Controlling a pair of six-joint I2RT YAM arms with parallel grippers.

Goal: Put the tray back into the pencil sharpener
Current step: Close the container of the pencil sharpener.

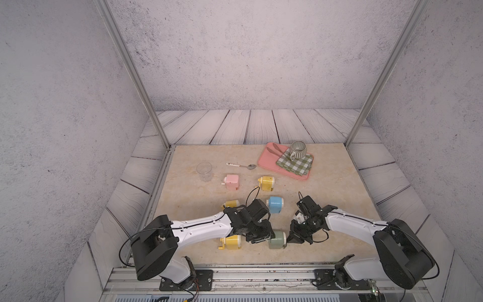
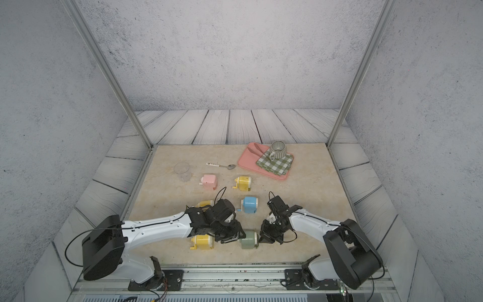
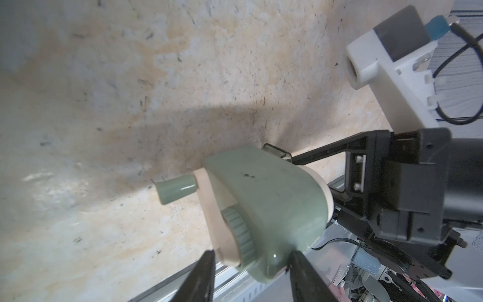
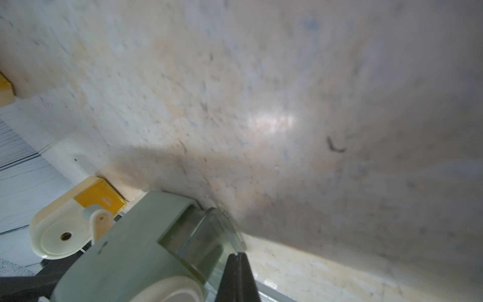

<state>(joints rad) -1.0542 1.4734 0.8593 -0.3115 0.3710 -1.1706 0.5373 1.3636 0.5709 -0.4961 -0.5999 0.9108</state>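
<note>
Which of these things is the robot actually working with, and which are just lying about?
In the job: green pencil sharpener, gripped by the left claw; clear tray, part-way in its slot, with the shut right claw at it.

Lying about: pink sharpener, blue sharpener, yellow sharpeners, clear cup, spoon, pink platter with checked cloth and striped mug.

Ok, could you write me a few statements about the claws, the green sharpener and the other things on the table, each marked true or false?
1. The left claw grips the green sharpener. True.
2. The clear tray sits fully inside the sharpener. False: part of it sticks out.
3. The right claw is wide open. False: it is shut, with its tip at the tray.
4. The striped mug stands on the checked cloth. True.
</note>
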